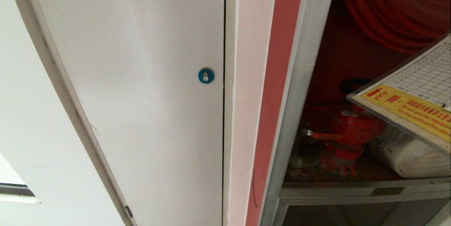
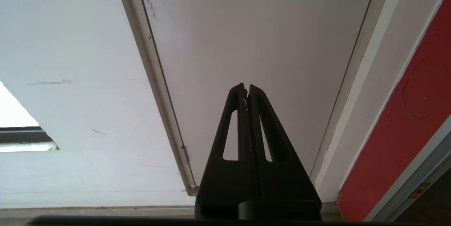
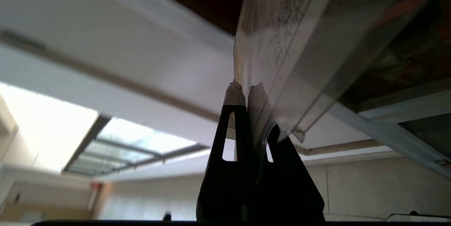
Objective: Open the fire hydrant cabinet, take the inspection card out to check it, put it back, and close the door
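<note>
A: Entry, inspection card. It is seen out of its resting place, held tilted in front of the open fire hydrant cabinet, with its printed face (a grid table above a yellow strip with red marks) turned upward toward the head camera.

B: How is it held?

A: It is pinched by the right gripper. The two fingers are pressed together on one edge of the card, and the sheet runs on past the fingertips, away from the wrist. The gripper itself is not seen in the head view.

B: What is noted beyond the card?

A: Farther from the hand, inside the red interior, a red valve is seen partly covered by the card's lower corner, a white rolled hose lies just beside the valve, and a red hose reel is seen above both.

B: And the other arm?

A: The left gripper is recorded with fingers closed on nothing, pointed at a plain white panel carrying a blue round lock, well apart from the card.

B: The door?

A: It is the white panel with the blue lock, seen closed.
</note>
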### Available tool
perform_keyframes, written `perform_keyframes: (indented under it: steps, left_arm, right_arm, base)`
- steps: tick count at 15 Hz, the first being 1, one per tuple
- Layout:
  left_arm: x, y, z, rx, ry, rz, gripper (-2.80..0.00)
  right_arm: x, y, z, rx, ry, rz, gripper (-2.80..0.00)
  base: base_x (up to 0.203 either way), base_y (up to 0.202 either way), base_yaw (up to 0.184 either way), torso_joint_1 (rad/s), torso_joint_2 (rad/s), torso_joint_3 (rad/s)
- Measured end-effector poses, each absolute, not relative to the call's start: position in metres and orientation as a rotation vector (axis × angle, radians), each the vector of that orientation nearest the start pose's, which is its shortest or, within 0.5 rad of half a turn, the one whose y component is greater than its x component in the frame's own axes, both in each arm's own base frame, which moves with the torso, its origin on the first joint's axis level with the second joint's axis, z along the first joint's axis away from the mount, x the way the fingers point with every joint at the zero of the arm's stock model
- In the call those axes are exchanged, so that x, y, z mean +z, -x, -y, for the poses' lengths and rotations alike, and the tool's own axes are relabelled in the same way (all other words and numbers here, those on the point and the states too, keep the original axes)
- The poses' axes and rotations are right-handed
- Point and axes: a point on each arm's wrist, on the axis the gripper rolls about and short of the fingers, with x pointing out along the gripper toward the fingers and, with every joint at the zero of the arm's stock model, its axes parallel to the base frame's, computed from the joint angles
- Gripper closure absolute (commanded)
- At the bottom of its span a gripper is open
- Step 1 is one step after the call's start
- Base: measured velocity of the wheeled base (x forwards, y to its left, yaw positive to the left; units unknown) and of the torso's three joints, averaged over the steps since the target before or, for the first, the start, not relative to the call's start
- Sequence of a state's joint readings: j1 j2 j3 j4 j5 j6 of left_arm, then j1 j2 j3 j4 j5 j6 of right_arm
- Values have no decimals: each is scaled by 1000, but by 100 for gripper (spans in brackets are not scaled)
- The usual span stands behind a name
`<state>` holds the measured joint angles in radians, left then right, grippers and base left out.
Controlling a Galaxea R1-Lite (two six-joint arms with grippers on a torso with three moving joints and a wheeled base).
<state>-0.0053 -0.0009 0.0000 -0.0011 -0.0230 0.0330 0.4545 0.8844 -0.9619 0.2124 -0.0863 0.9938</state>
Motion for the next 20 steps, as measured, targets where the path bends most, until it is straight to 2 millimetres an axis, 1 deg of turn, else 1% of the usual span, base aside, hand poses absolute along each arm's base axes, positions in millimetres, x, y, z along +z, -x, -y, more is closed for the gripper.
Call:
perform_keyframes:
  steps: [3, 7, 11, 13, 17, 20]
  left_arm:
    - [76, 23, 0, -28, -33, 3, 0]
    - [76, 23, 0, -28, -33, 3, 0]
    - [76, 23, 0, -28, -33, 3, 0]
    - [76, 23, 0, -28, -33, 3, 0]
    - [76, 23, 0, -28, -33, 3, 0]
    - [76, 23, 0, -28, -33, 3, 0]
  right_arm:
    - [311, -88, -33, 221, -1038, -323, 0]
    - [311, -105, -29, 191, -1095, -359, 0]
    - [304, -134, -17, 81, -1197, -459, 0]
    - [306, -144, -11, 103, -1238, -489, 0]
    - [317, -161, -6, 103, -1286, -480, 0]
    - [314, -174, 3, 128, -1367, -542, 0]
  base:
    - [0, 0, 0, 0, 0, 0]
    - [0, 0, 0, 0, 0, 0]
    - [0, 0, 0, 0, 0, 0]
    - [0, 0, 0, 0, 0, 0]
    - [0, 0, 0, 0, 0, 0]
    - [0, 0, 0, 0, 0, 0]
